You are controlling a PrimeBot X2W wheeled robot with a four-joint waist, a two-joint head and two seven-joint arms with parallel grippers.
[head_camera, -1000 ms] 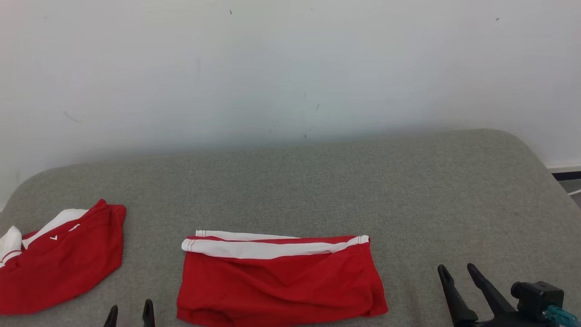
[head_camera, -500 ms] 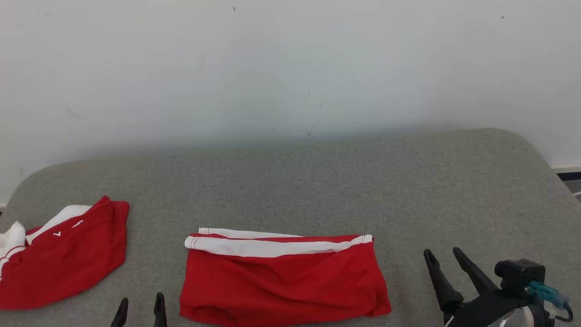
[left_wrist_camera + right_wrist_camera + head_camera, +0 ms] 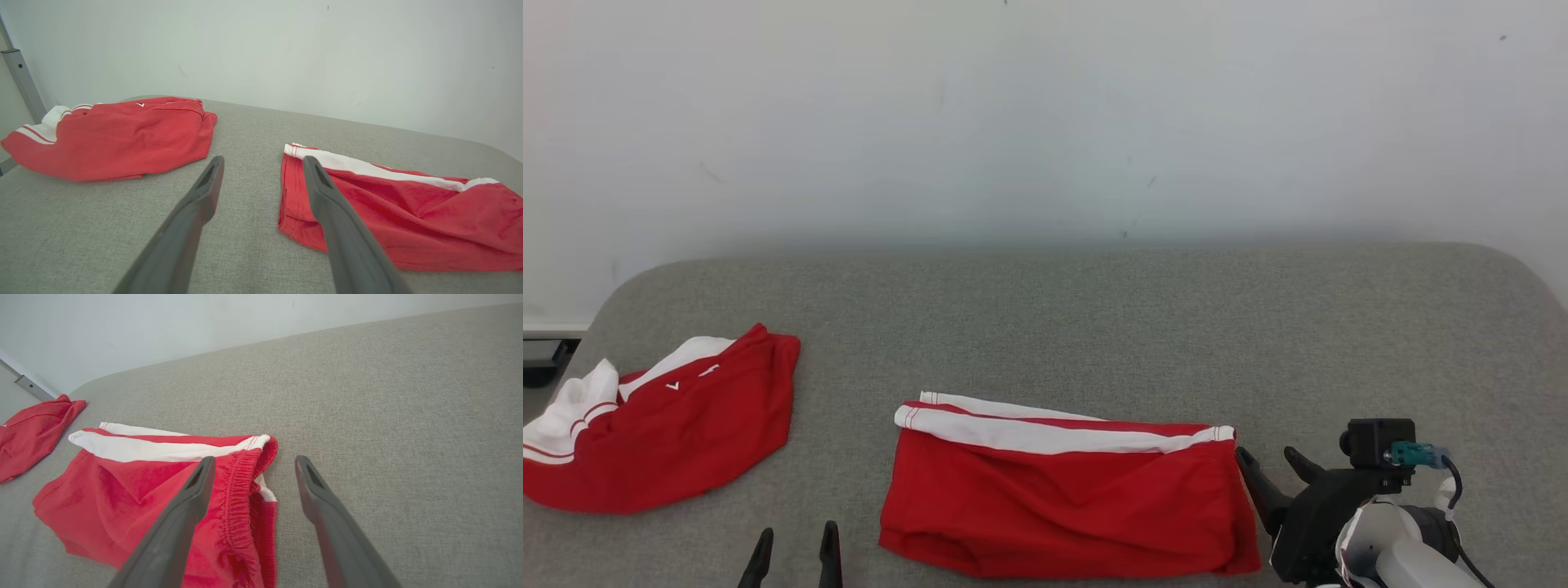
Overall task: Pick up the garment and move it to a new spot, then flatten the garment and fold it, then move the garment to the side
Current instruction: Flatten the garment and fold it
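Head view: the folded garment [image 3: 1062, 506] lies flat mid-way along the grey pad [image 3: 1094, 327], so folding looks done. A second garment [image 3: 678, 425] sits far left.
Left wrist view: left gripper [image 3: 263, 163] wide open, empty, just beside the folded garment's edge.
Right wrist view: right gripper [image 3: 251, 459] wide open, empty, poised over its waistband end.
Remaining, by my judgement: the move aside.

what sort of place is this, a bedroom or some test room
Likely a test room for garment folding: a grey fabric-covered surface against a bare white wall, with folded red shorts and a second red garment on it.
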